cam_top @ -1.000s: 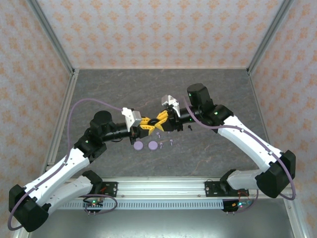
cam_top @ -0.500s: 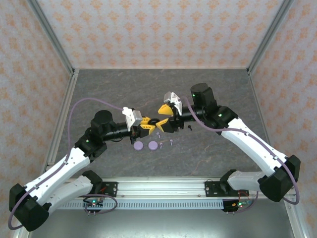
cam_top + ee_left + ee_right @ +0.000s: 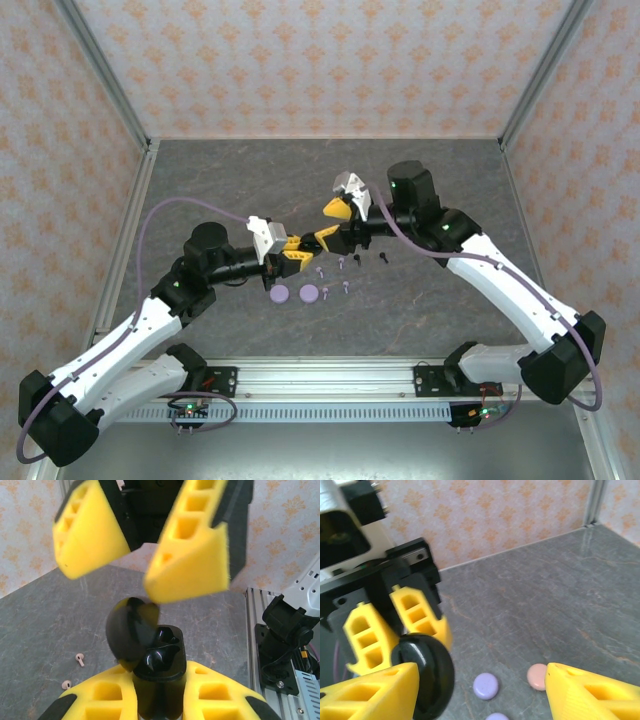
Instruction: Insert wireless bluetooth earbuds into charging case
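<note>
My left gripper [image 3: 302,251] [image 3: 159,686] is shut on the black charging case [image 3: 160,667] [image 3: 306,247] and holds it upright above the table, its round lid [image 3: 131,632] [image 3: 426,675] hinged open. The case's glossy black wells are empty. My right gripper [image 3: 332,222] [image 3: 481,681] stands open just beyond the case, with nothing between its yellow fingers [image 3: 189,555]. Small earbuds lie on the table below: pale ones [image 3: 320,272] [image 3: 346,288], two black ones [image 3: 385,259] and pink ones [image 3: 80,659].
Two lavender discs [image 3: 279,295] [image 3: 310,293] lie on the grey stone tabletop just in front of the grippers, and a pink disc [image 3: 538,676] lies beside them. Patterned walls close in the back and both sides.
My right gripper has opened and drawn back up and to the right, away from the case. The left gripper has kept its grip and hardly moved.
</note>
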`<state>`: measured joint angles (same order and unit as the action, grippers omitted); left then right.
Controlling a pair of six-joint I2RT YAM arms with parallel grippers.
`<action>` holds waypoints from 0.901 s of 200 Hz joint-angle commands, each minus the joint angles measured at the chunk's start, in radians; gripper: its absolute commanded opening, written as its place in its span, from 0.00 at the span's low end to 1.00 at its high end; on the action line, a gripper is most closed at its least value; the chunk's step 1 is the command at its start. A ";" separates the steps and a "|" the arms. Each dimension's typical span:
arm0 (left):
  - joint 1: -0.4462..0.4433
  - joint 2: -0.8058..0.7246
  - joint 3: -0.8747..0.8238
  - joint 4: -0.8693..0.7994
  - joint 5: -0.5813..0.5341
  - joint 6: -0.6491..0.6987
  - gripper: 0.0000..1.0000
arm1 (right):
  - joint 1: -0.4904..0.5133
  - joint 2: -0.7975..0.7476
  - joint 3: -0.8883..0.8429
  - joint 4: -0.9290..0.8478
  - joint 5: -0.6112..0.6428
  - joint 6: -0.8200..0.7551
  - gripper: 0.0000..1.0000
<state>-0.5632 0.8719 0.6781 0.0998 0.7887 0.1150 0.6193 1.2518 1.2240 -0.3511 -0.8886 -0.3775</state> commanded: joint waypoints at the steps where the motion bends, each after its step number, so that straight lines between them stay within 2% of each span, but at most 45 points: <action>1: -0.009 -0.006 0.036 0.000 0.016 0.026 0.03 | -0.010 0.015 0.030 0.030 0.040 0.023 0.67; 45: -0.009 -0.007 0.041 -0.023 0.005 0.040 0.03 | -0.023 -0.005 0.032 0.016 0.031 0.040 0.67; 72: -0.009 -0.008 0.037 -0.022 -0.001 0.044 0.03 | -0.035 -0.050 0.022 0.009 0.077 0.071 0.69; 108: -0.016 -0.017 0.029 -0.012 -0.032 0.048 0.00 | -0.052 -0.063 0.015 -0.089 0.268 0.138 0.70; 143: -0.021 -0.052 0.002 0.015 -0.060 0.053 0.00 | -0.061 -0.062 -0.089 -0.139 0.495 0.275 0.69; 180: -0.024 -0.069 0.000 0.008 -0.061 0.057 0.00 | -0.065 -0.022 -0.188 -0.148 0.627 0.423 0.61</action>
<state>-0.5766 0.8223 0.6838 0.0784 0.7464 0.1486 0.5632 1.2026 1.0828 -0.4549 -0.4149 -0.0910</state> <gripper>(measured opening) 0.168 0.627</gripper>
